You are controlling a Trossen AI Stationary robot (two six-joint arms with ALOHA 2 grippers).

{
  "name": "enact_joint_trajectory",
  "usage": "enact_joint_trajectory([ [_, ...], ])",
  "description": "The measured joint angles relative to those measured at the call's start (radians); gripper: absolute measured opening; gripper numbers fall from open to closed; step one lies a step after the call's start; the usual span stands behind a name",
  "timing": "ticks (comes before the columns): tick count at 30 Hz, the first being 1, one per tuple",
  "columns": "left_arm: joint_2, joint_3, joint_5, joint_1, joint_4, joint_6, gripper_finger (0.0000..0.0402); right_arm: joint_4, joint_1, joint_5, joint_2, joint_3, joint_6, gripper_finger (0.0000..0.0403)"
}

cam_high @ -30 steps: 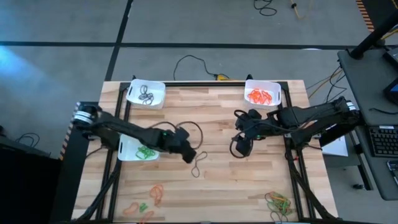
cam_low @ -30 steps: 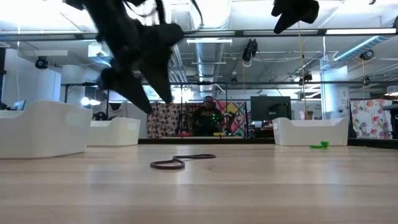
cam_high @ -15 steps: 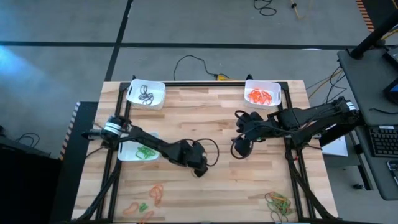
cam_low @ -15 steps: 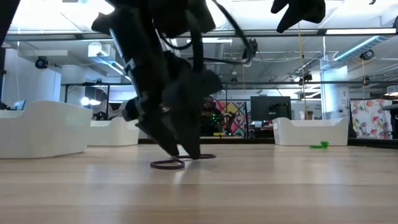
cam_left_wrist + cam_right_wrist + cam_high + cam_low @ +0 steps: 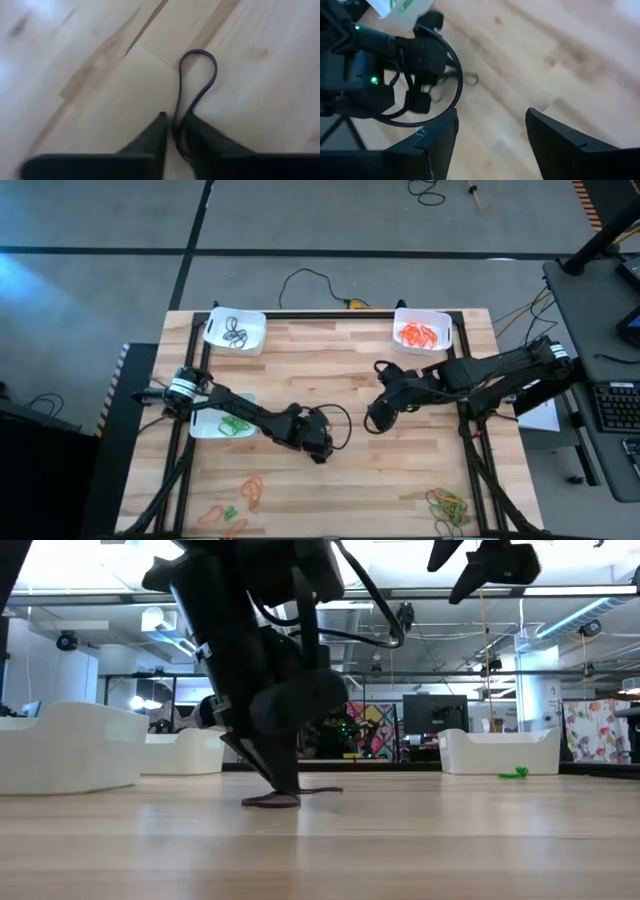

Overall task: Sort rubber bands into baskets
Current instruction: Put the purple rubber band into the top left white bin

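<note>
The left gripper (image 5: 175,131) is pressing down on the table (image 5: 340,370) just beside the basket (image 5: 222,423) holding green bands, toward the table's middle, and its fingers (image 5: 150,142) are nearly closed, pinching a dark rubber band (image 5: 197,75) near its middle (one end of the loop is lying flat on the wood ahead of the tips). From table height the same dark rubber band is showing as a thin flattened loop right under the lowered fingers. The right gripper (image 5: 492,135) is hanging above the table farther from that green-band basket, on its far side from the left arm, its fingers partly open and gripping nothing. The basket with black bands (image 5: 236,330) and the basket with orange bands (image 5: 422,330) are sitting at the two far corners of the table, well apart from the green-band basket, while loose orange and green bands (image 5: 238,502) are lying near the table's edge below it.
</note>
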Motion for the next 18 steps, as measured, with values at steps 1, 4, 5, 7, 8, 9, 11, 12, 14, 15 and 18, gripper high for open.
enact_joint_trajectory([
  [1,0.0,-0.005,-0.014,-0.003,-0.003,0.022,0.0024,0.002,0.005,-0.018,0.011,0.0,0.036,0.0224],
  [4,0.0,-0.012,-0.029,-0.007,-0.01,0.079,0.0011,0.017,0.036,-0.053,0.044,0.0,0.118,0.0224],
  [5,0.0,-0.012,-0.035,-0.01,-0.014,0.096,0.001,0.032,0.05,-0.053,0.059,0.0,0.135,0.0224],
  [7,-0.008,-0.014,-0.036,-0.013,-0.025,0.127,0.0004,0.05,0.076,-0.054,0.088,0.007,0.149,0.0224],
  [8,-0.02,-0.015,-0.036,-0.014,-0.035,0.138,0.0002,0.052,0.086,-0.054,0.103,0.015,0.15,0.0224],
  [9,-0.033,-0.017,-0.039,-0.015,-0.05,0.151,0.0002,0.054,0.095,-0.054,0.118,0.023,0.15,0.0224],
  [11,-0.06,-0.023,-0.048,-0.015,-0.091,0.179,0.0001,0.052,0.104,-0.054,0.144,0.038,0.15,0.0224],
  [12,-0.078,-0.029,-0.056,-0.012,-0.123,0.192,0.0,0.053,0.105,-0.053,0.155,0.046,0.147,0.0224],
  [14,-0.113,-0.041,-0.078,0.006,-0.166,0.219,0.0,0.054,0.105,-0.044,0.173,0.058,0.13,0.0224],
  [15,-0.135,-0.048,-0.094,0.02,-0.161,0.226,0.0,0.053,0.105,-0.038,0.18,0.064,0.121,0.0224],
  [18,-0.211,-0.092,-0.121,0.072,-0.203,0.248,0.0,0.059,0.101,-0.031,0.196,0.079,0.065,0.0224],
])
